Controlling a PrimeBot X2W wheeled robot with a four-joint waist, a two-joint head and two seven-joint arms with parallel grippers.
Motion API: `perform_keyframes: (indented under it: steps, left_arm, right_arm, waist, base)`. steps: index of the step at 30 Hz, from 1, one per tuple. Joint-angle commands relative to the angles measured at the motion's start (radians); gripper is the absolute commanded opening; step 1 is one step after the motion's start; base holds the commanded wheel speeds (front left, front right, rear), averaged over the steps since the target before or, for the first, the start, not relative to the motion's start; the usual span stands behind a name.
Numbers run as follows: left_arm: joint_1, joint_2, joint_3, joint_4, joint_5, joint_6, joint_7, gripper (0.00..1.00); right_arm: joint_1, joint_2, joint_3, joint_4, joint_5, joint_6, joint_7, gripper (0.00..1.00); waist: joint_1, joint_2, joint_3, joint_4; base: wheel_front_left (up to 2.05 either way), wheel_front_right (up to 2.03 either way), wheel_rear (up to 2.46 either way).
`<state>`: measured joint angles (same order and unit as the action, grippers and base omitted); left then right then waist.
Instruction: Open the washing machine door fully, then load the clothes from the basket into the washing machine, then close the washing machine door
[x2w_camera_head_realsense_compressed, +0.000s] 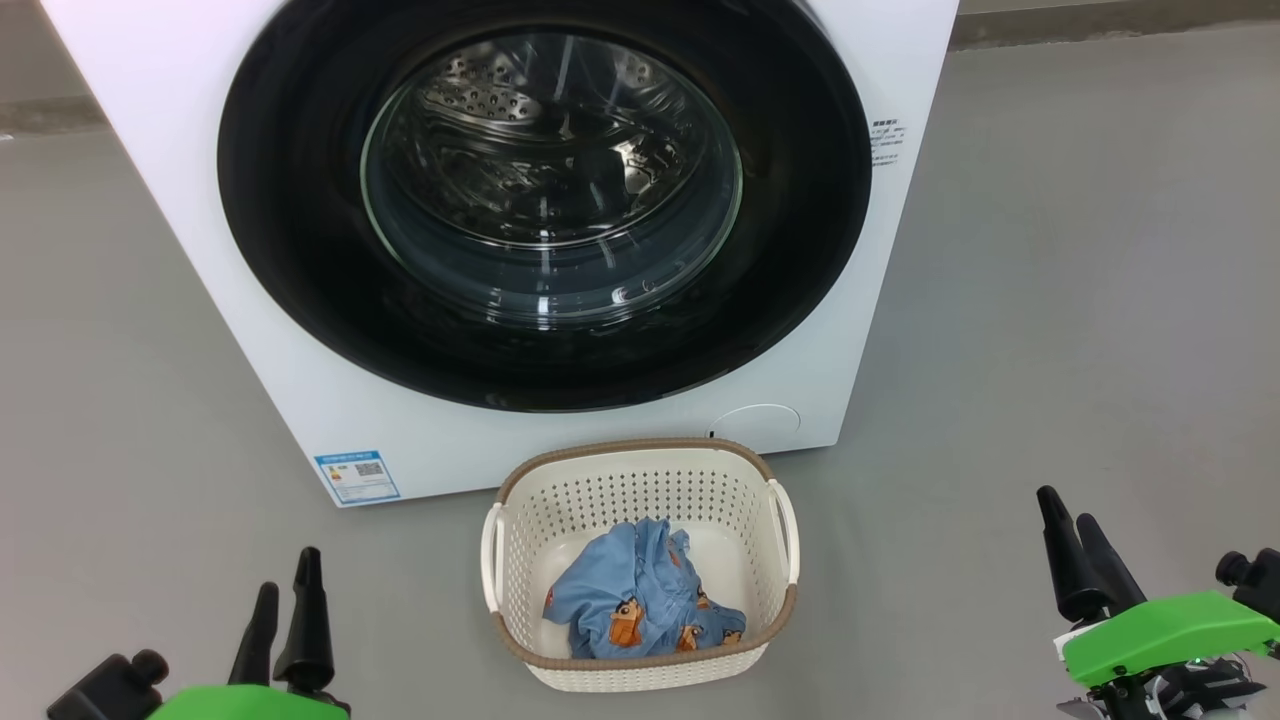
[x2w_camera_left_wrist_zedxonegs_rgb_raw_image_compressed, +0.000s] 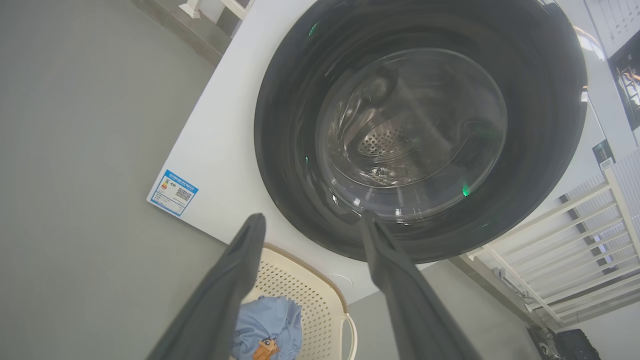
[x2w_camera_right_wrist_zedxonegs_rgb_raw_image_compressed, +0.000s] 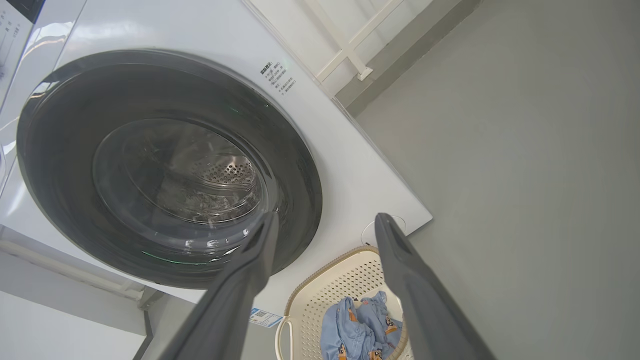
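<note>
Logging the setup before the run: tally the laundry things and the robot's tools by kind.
Washing machine: 1
Basket: 1
Garment: 1
Tools: 2 (left tool, right tool)
Total: 5

a smooth grey floor (x2w_camera_head_realsense_compressed: 1080, 300) lies evenly lit and meets a darker skirting strip (x2w_camera_head_realsense_compressed: 1110, 28) at the far wall. a white slatted frame (x2w_camera_left_wrist_zedxonegs_rgb_raw_image_compressed: 590, 235) stands off to one side.
</note>
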<state>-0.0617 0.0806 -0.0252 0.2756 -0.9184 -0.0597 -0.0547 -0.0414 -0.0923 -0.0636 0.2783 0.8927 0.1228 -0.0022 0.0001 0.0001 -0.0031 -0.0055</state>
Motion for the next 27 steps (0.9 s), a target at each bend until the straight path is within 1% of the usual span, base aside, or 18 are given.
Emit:
perform_keyframes:
  steps: [1, 23, 27]
  left_arm:
    - [-0.029, 0.022, 0.011, -0.03, 0.043, 0.006, -0.017, 1.0]
    - [-0.04, 0.033, -0.015, -0.018, 0.312, 0.025, -0.082, 1.0]
    - [-0.041, 0.034, -0.018, -0.016, 0.347, 0.027, -0.091, 1.0]
  right_arm:
    - [-0.03, -0.021, 0.017, -0.033, -0.043, 0.005, -0.01, 1.0]
    - [-0.034, -0.041, 0.049, -0.062, -0.302, 0.006, -0.029, 1.0]
    - [-0.035, -0.043, 0.054, -0.064, -0.335, 0.006, -0.032, 1.0]
  waist:
    - [0.0, -0.0001, 0.0, 0.001]
    - [0.0, -0.0001, -0.001, 0.004]
    - [0.0, -0.0001, 0.0, 0.003]
  base:
    - [0.0, 0.0, 0.0]
    - [0.0, 0.0, 0.0]
    - [0.0, 0.0, 0.0]
